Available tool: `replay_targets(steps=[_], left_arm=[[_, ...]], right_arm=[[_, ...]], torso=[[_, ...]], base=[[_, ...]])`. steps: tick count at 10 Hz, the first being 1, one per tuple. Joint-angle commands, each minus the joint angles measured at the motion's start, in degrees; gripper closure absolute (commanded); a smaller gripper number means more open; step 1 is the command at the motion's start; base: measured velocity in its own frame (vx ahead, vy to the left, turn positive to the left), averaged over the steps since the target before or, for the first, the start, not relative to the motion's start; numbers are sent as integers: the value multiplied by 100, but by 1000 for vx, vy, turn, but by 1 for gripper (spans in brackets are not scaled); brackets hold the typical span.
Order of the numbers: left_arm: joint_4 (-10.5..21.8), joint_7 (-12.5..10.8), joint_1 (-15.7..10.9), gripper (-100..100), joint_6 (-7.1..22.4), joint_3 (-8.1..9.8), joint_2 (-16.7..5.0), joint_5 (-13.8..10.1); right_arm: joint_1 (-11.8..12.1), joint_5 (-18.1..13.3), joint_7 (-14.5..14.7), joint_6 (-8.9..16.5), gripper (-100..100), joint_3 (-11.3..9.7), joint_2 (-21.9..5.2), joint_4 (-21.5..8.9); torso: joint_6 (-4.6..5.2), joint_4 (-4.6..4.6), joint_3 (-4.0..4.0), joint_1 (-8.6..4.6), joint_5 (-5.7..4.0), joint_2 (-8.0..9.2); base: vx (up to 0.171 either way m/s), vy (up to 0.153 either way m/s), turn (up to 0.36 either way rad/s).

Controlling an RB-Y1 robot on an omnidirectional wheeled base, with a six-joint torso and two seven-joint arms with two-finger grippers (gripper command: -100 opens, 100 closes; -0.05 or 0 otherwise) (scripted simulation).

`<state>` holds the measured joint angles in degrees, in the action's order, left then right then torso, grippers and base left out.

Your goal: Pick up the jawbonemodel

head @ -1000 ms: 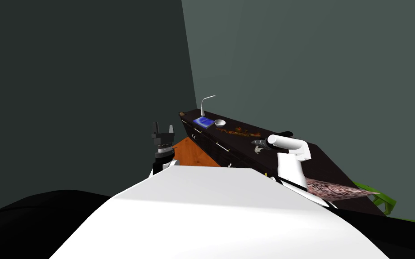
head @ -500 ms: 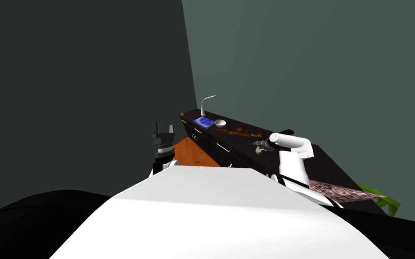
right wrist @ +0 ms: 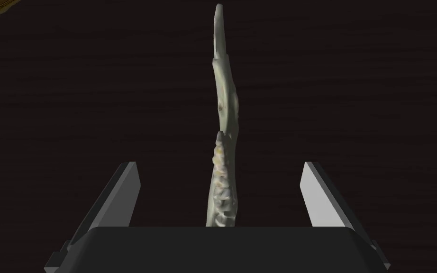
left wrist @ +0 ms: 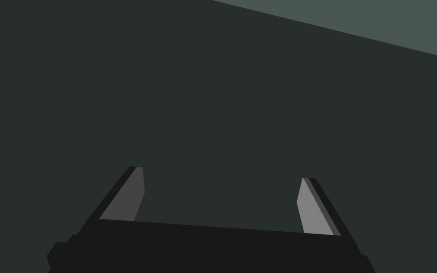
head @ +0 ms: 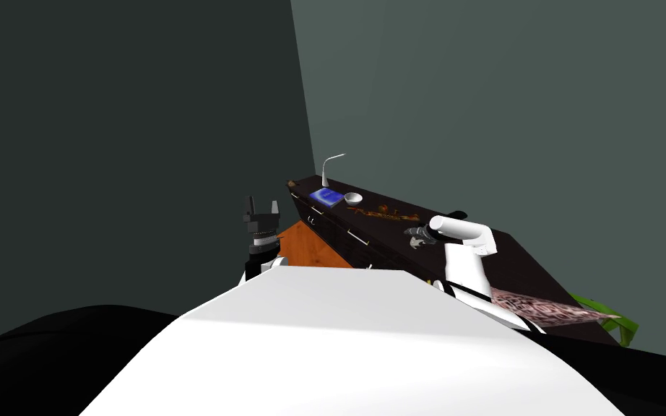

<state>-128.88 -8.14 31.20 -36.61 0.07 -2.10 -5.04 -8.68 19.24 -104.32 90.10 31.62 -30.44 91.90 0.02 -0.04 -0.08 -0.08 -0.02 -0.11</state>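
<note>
R gripper [right wrist: 218, 163] is standing w/ jaws wide open and gripping nothing. Its two light grey blade fingers [right wrist: 125, 189] are flanking the pale, bone-coloured jawbone model [right wrist: 224, 109], w/ a dark gap on each side and neither blade touching it. I'm reading that from the R wrist view. The head view is giving me that gripper [head: 414, 232] as a small dark shape at the end of the white forearm, too small to read the fingers.

The wrist view is also showing how the model looks. It's a long, narrow, slightly wavy bone seen edge-on, greenish-cream. A row of bumpy yellowish teeth is sitting at the end nearest the gripper body, and the far end is tapering to a thin tip. It's running straight out along the gripper's axis, centred btwn the fingers, over the black wood-grain top [right wrist: 355, 95].

The head view is adding the setting. That top belongs to a long black sideboard [head: 512, 253] w/ drawer handles, standing against a grey-green wall. Further along it are lying an orange-brown scatter [head: 386, 211], a small white bowl [head: 353, 197], a blue book [head: 326, 196] and a white bent-neck lamp [head: 331, 167]. At the near end a pink-brown patterned cloth [head: 548, 309] is lying.

L gripper [left wrist: 222, 173] is hanging raised beside the chest, fingers spread, holding nothing.
</note>
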Motion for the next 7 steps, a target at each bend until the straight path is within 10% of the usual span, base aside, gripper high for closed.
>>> replay_targets(steps=[1,2,6,7], left_arm=[[0,0,0,0,0,0,0,0],[0,0,0,0,0,0,0,0],[0,0,-1,0,0,0,0,0],[0,0,-1,0,0,0,0,0]], right_arm=[[0,0,0,0,-100,0,0,0],[2,-4,9,-24,100,-1,6,-7],[1,-5,6,-21,100,1,3,-6],[1,-5,6,-21,0,1,3,-6]], torso=[[0,0,0,0,0,0],[0,1,3,2,1,5],[-2,2,7,3,-1,13],[-2,2,7,3,-1,13]], base=[[19,-4,-3],[0,0,0],[0,0,0],[0,0,0]])
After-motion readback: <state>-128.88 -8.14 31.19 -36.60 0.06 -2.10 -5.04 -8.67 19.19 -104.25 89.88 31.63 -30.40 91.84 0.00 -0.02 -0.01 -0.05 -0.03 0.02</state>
